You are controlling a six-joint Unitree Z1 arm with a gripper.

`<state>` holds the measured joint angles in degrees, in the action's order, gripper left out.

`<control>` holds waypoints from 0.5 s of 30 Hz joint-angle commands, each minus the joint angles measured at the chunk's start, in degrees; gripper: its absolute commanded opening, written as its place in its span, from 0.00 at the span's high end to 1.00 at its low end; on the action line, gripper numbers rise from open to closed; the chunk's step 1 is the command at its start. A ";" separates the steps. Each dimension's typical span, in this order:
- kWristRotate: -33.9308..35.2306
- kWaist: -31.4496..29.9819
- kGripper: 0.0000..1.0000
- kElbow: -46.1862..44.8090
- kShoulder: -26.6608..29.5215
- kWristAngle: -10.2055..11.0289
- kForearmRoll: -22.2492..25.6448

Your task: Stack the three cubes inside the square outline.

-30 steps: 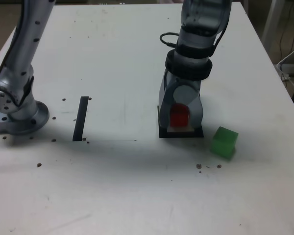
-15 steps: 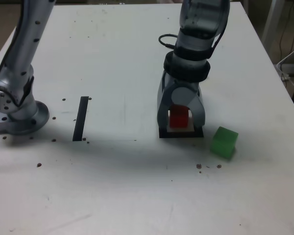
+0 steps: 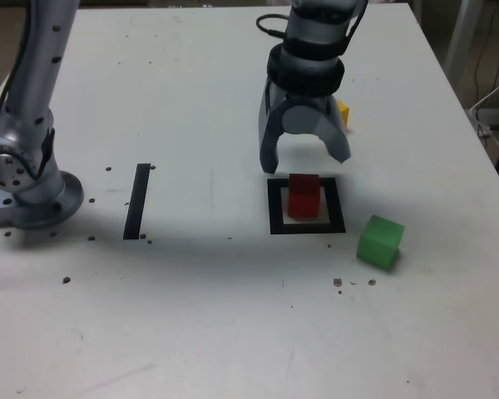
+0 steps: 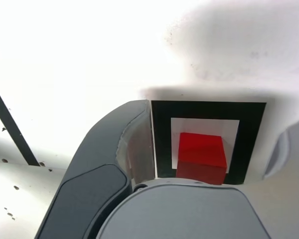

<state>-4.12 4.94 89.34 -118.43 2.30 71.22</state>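
The red cube (image 3: 303, 195) rests on the white centre of the square outline (image 3: 274, 208), alone and free of any grip. My gripper (image 3: 306, 160) hangs open just above and behind it, fingers spread wide with nothing between them. The wrist view looks straight down on the red cube (image 4: 201, 155) inside the square outline (image 4: 208, 109), with one finger (image 4: 114, 149) to each side. The green cube (image 3: 379, 241) stands on the table outside the outline, toward the exterior view's right. Only a sliver of the yellow cube (image 3: 342, 112) shows behind the gripper.
A straight black tape strip (image 3: 138, 200) lies on the white table (image 3: 191, 316) toward the exterior view's left. The arm's base (image 3: 29, 191) stands at the left edge. Small dark specks dot the tabletop near the front.
The gripper was shut on the red cube inside the outline. It has opened, let the cube go and risen up and back, uncovering the outline and part of the yellow cube.
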 commanded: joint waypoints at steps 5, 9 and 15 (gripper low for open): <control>-1.03 5.35 0.00 4.95 -0.62 1.55 1.92; -1.42 8.46 0.00 7.91 -2.14 1.55 2.70; -1.42 12.20 0.01 16.35 -6.55 1.09 6.77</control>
<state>-5.47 16.48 103.98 -123.74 3.54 76.78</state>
